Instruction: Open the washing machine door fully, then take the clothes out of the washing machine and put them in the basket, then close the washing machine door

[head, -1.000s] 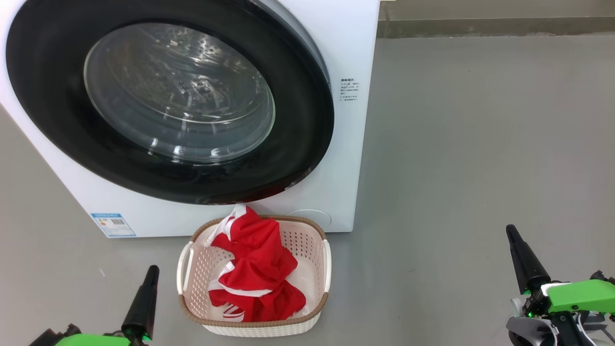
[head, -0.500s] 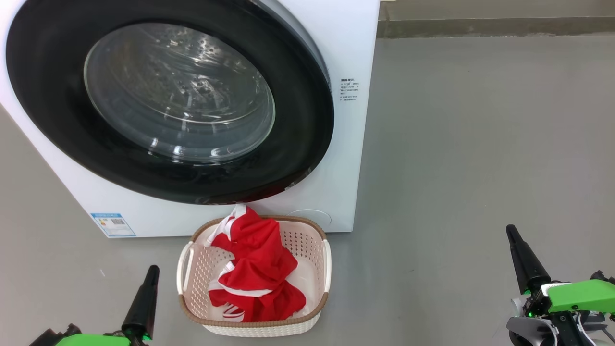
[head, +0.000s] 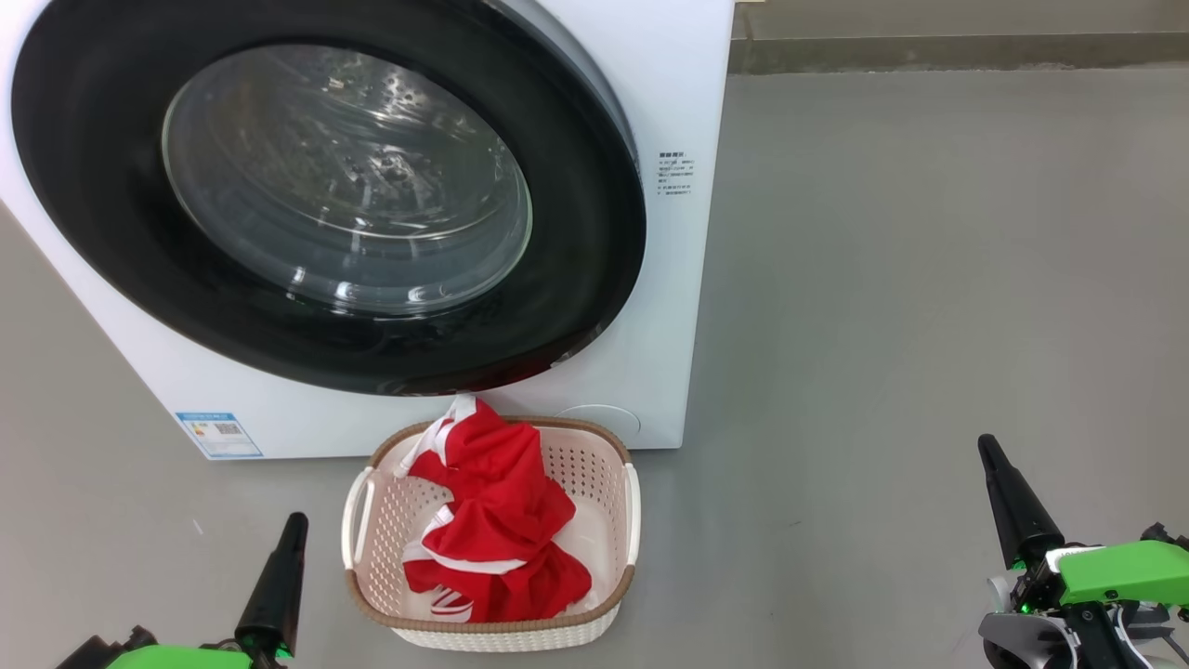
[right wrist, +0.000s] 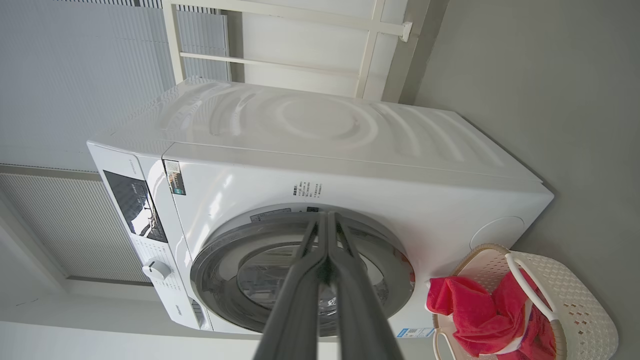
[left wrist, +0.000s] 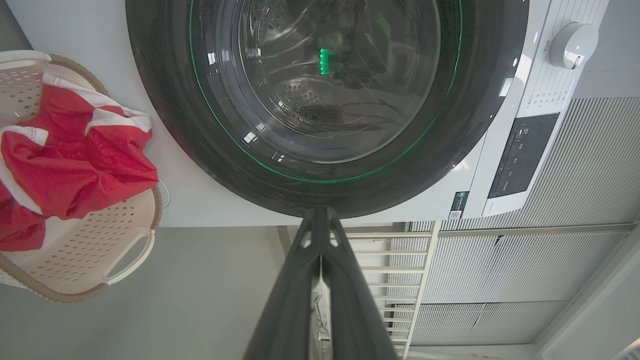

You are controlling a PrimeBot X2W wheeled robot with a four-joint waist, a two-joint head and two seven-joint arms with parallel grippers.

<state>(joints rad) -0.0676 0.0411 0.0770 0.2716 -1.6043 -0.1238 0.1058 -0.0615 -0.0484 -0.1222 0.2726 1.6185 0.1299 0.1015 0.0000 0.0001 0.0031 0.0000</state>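
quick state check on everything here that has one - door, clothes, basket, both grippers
washing machine door: ajar, with a gap between it and the washing machine front
clothes: bunched in the basket, piled above its rim
basket: upright on the floor in front of the machine, holding the clothes
left gripper: shut, empty
right gripper: shut, empty

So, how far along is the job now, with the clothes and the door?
Done: the red clothes with white trim lie in the cream perforated basket, and no red shows through the glass. The round black-rimmed door is still ajar on the white washing machine. In hand: nothing; the left gripper and right gripper are shut and empty. Left: closing the door fully.
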